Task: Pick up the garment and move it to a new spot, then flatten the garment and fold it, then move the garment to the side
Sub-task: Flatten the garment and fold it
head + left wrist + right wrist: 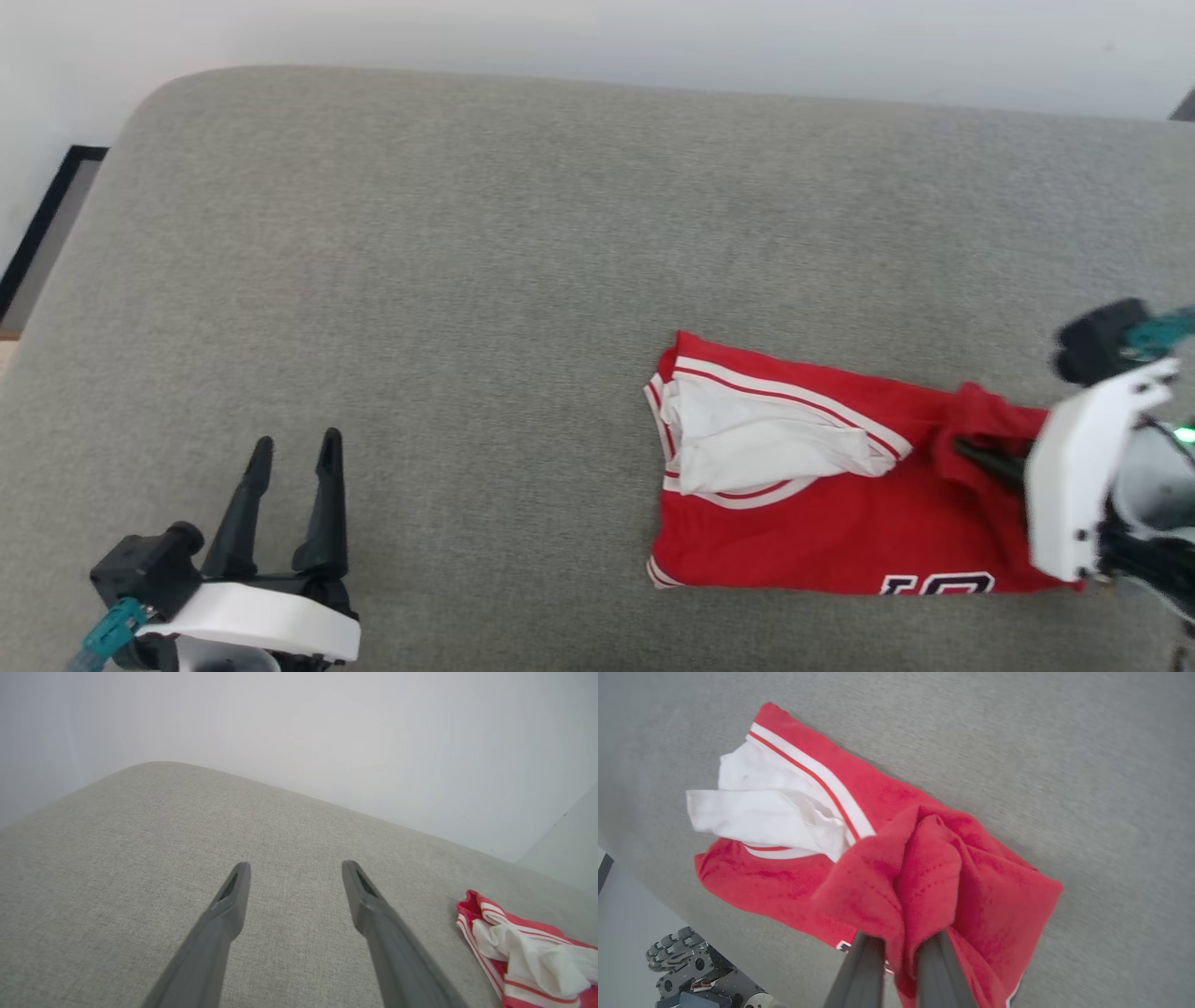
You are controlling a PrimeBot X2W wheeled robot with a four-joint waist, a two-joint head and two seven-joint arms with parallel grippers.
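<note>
The garment (822, 523), a red jersey with a white sleeve folded over it, lies in a compact fold on the grey cushion (523, 243) at the right. Part of a black-outlined number shows at its near edge. My right gripper (971, 453) is shut on a bunched red fold at the garment's right end. In the right wrist view the fingers (864, 970) pinch that raised fold of the garment (924, 872). My left gripper (294, 453) stands open at the lower left over bare cushion, far from the garment. In the left wrist view the garment (528, 956) shows at the lower right of the open gripper (295, 870).
The cushion's rounded far edge meets a pale wall (597, 37). A dark-framed panel (47, 224) stands on the floor at far left. A jointed robot part (686, 961) shows below the cushion's near edge in the right wrist view.
</note>
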